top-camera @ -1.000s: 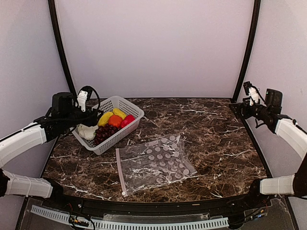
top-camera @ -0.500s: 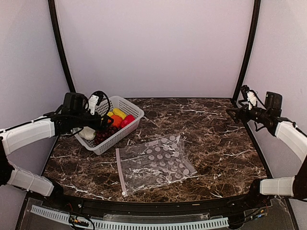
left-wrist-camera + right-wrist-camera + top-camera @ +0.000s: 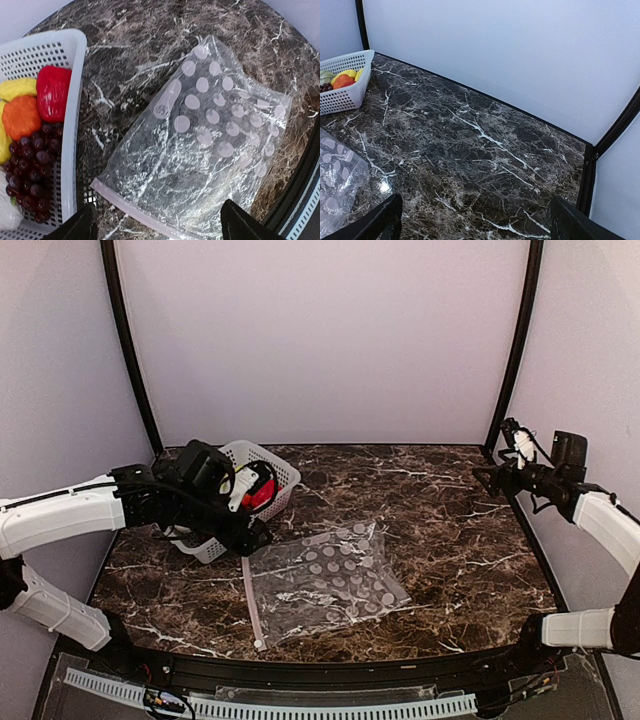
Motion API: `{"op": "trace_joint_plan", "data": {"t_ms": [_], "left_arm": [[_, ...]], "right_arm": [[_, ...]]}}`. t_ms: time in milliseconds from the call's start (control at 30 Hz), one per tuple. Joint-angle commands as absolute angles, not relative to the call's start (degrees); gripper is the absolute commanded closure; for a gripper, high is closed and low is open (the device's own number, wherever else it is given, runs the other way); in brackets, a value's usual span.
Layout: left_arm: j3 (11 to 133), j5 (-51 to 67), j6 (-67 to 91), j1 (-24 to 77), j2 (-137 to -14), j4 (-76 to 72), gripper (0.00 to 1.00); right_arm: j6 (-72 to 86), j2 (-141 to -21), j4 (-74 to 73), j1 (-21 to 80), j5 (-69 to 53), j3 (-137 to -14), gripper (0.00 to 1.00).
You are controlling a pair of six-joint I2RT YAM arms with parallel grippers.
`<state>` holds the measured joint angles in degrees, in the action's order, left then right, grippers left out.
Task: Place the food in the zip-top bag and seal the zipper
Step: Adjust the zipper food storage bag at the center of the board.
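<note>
Thin, floppy plastic, the zip-top bag [image 3: 210, 145] will likely slip, so pinch its zipper [image 3: 125, 205] edge with your wide-open left pincer [image 3: 159, 223].

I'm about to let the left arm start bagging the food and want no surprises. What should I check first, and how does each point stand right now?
1. Left tool open and empty: ok.
2. Right tool open, empty and well clear of the bag: ok.
3. Zip-top bag lying flat on the table, nothing on it: ok.
4. Zipper on the edge towards the left arm: ok.
5. Zipper unsealed, so the mouth can be opened: cannot tell.
6. Food uncovered in the basket, none spilled onto the table: ok.
</note>
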<state>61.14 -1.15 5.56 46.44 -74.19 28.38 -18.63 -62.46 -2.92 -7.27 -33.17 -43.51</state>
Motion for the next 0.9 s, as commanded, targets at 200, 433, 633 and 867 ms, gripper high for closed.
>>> {"op": "trace_joint_plan", "data": {"t_ms": [200, 433, 633, 867], "left_arm": [[42.5, -2.3, 29.8, 50.8, -69.6, 27.8, 0.09], [35.8, -2.2, 35.9, 53.1, -73.6, 18.2, 0.04], [39.6, 1.0, 35.5, 57.1, -83.6, 9.0, 0.05], [56.7, 8.8, 30.2, 61.2, -101.3, 5.8, 0.08]], "right_arm": [[-22.3, -59.9, -3.2, -7.2, -43.7, -43.7, 0.03], [-20.8, -59.6, -3.6, -7.2, -47.5, -43.7, 0.03], [-21.2, -60.0, -3.6, -7.2, -47.3, -43.6, 0.03], [-21.2, -60.2, -3.6, -7.2, -47.0, -43.6, 0.04]]}}
